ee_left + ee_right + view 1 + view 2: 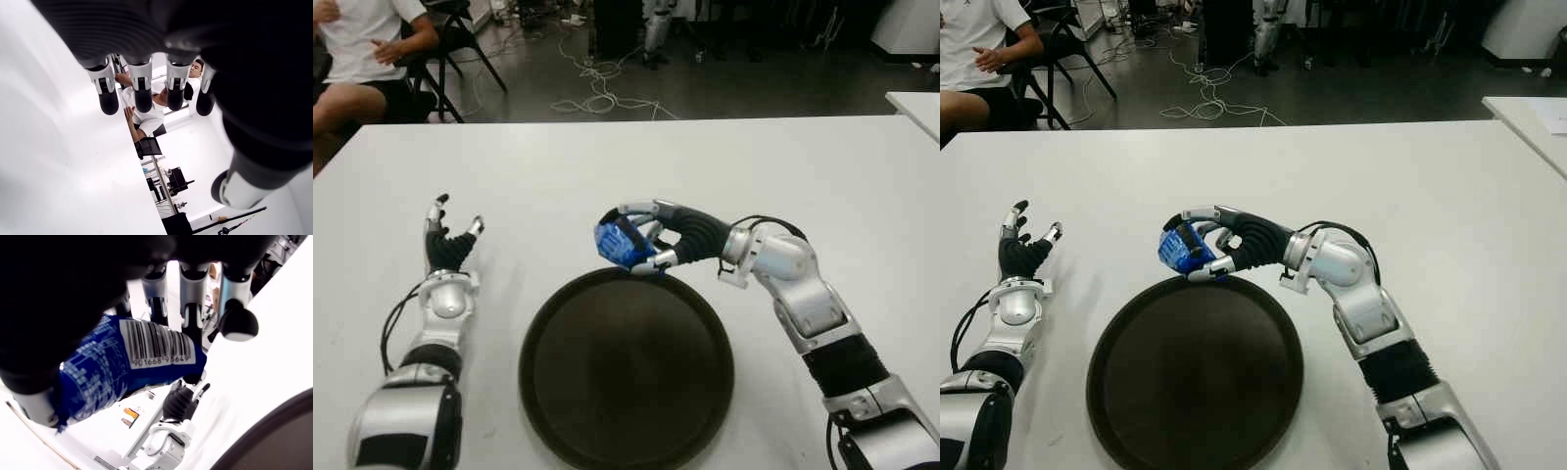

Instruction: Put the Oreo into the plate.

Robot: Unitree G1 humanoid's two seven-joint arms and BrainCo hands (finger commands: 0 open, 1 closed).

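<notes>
A blue Oreo pack (621, 244) is held in my right hand (641, 239), whose fingers curl around it just above the far rim of the dark round plate (626, 367). In the right wrist view the pack (127, 362) shows its barcode between the fingers. The plate holds nothing. My left hand (450, 240) shows at the left of the plate over the white table (558, 166), fingers spread and holding nothing.
A seated person (362, 59) and a black chair (460, 39) are beyond the table's far left edge. Cables (597, 93) lie on the floor behind. Another white table corner (915, 108) stands at the far right.
</notes>
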